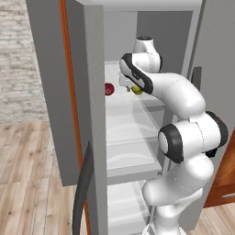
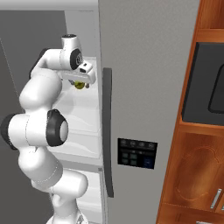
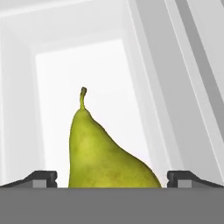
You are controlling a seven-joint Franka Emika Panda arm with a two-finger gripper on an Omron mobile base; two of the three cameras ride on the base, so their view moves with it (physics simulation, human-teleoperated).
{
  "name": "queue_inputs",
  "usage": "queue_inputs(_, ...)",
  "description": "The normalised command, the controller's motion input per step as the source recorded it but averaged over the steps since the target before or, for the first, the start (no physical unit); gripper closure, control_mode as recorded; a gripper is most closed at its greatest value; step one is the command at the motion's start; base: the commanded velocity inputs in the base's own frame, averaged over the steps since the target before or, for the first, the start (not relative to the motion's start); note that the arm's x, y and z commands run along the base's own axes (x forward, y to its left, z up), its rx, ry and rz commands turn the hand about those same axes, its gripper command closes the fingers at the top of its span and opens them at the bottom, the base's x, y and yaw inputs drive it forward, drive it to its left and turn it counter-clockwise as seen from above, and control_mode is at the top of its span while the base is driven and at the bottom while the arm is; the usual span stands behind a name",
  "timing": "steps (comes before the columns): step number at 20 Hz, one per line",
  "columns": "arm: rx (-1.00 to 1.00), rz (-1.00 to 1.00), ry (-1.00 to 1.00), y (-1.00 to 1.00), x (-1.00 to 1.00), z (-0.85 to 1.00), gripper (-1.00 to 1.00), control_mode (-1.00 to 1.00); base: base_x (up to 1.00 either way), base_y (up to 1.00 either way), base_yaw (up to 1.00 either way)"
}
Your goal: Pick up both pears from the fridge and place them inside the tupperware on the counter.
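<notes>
A yellow-green pear (image 3: 105, 157) with a short dark stem stands upright on a white shelf (image 1: 131, 121) inside the open grey fridge (image 2: 144, 87). My gripper (image 3: 111, 179) is open, with one fingertip on each side of the pear's wide bottom and a gap to each. From the base the pear (image 1: 137, 90) peeks out under the hand, and the gripper (image 1: 131, 87) reaches deep into the upper shelf. From the right, the pear (image 2: 79, 85) sits just below the gripper (image 2: 81, 83). The tupperware and the counter are out of view.
A dark red round fruit (image 1: 109, 89) lies on the same shelf, left of the pear. The fridge's side walls close in on the hand. The open door with its dark curved handle (image 1: 81, 193) stands to the left. Wooden cabinets with a dark oven (image 2: 210, 83) are to the right.
</notes>
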Motion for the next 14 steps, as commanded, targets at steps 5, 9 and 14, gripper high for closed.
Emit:
queue_inputs(5, -0.02, 0.00, 0.00, 0.12, -0.55, -0.31, -1.00, -1.00, 0.00, 0.00, 0.00)
queue_inputs(9, -0.01, -0.02, 0.00, 0.04, -0.07, -0.21, -1.00, -1.00, 0.00, 0.00, 0.00)
queue_inputs(14, 0.00, -0.01, 0.00, 0.00, 0.13, -0.20, 1.00, -1.00, 0.00, 0.00, 0.00)
